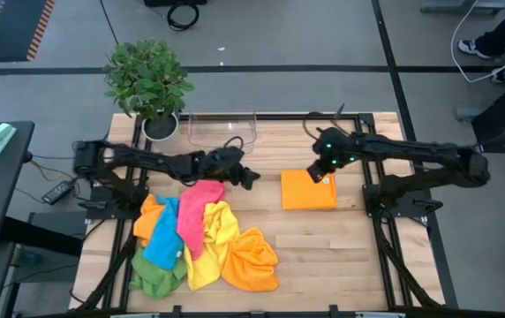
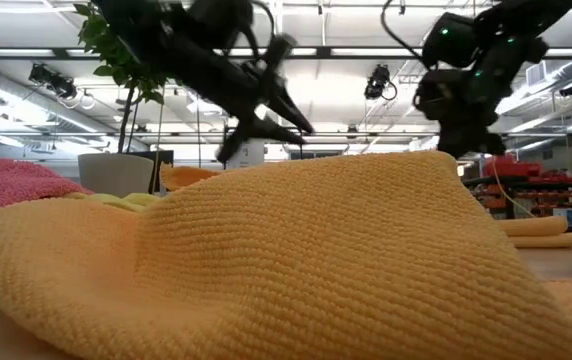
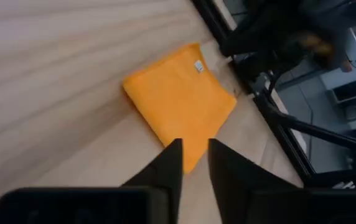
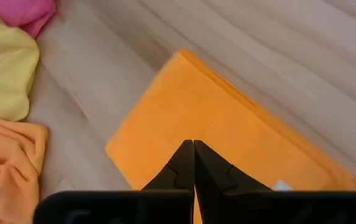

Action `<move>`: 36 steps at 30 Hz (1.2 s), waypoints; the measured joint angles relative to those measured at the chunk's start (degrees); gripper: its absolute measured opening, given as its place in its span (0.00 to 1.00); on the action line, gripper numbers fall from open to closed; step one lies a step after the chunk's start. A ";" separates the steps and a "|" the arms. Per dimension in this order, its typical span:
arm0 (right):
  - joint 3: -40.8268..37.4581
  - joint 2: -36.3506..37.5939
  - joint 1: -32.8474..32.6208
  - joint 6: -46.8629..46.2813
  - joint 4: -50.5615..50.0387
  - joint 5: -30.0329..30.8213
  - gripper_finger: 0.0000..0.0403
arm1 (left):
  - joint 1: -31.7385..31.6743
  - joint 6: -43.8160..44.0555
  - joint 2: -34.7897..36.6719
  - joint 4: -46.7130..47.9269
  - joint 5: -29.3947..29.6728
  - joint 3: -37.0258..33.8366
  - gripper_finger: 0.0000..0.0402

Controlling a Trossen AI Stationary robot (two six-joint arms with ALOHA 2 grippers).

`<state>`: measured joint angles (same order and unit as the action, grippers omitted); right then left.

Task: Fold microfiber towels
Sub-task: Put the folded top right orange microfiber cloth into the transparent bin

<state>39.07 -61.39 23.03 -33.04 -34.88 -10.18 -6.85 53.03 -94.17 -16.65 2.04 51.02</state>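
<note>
A folded orange towel [image 1: 308, 192] [image 3: 178, 99] [image 4: 221, 118] lies flat on the wooden table, right of centre. My right gripper [image 1: 320, 173] [image 4: 193, 148] hangs shut over its far edge, clear of it. My left gripper [image 1: 251, 177] [image 3: 195, 158] is just left of the folded towel, fingers apart with nothing between them, pointing at it. At the near left is a loose heap of towels: pink [image 1: 198, 203], yellow [image 1: 219, 226], blue [image 1: 164, 237], green [image 1: 151, 278] and orange [image 1: 254, 261]. The heap fills the low view's foreground [image 2: 266, 250].
A potted plant [image 1: 151, 84] stands at the table's far left corner, with a clear plastic tray [image 1: 222, 129] beside it at the far edge. Dark frame rails [image 1: 385, 238] run along the table's sides. Bare wood [image 1: 323, 256] lies near the front, right of the heap.
</note>
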 joint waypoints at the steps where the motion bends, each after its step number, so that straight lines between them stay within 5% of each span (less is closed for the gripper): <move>1: -0.49 1.92 0.09 -0.60 -1.65 0.10 0.02 | -0.21 1.03 -1.69 -1.27 -0.82 0.09 0.27; 7: -3.38 9.76 -0.19 -5.08 -5.92 2.21 0.02 | -1.23 -0.89 -6.01 -2.06 -4.28 2.50 0.39; 17: -4.25 11.85 -0.66 -5.99 -7.24 4.38 0.02 | -2.79 -2.22 -5.26 14.07 -2.20 12.75 0.34; 22: -4.25 11.96 -0.69 -9.19 -11.72 4.21 0.02 | -2.77 5.75 -9.13 16.05 -3.07 14.98 0.36; 30: -7.10 12.61 -1.69 -14.21 -17.67 5.21 0.04 | -2.19 12.40 -21.18 1.61 -6.79 15.69 0.56; 36: -11.25 12.81 -3.33 -17.92 -17.86 4.53 0.21 | -1.88 11.77 -27.34 0.56 -7.87 20.79 0.70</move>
<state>27.83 -48.57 19.69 -50.95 -52.74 -5.65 -8.73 64.80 -121.51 -16.09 -5.83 71.81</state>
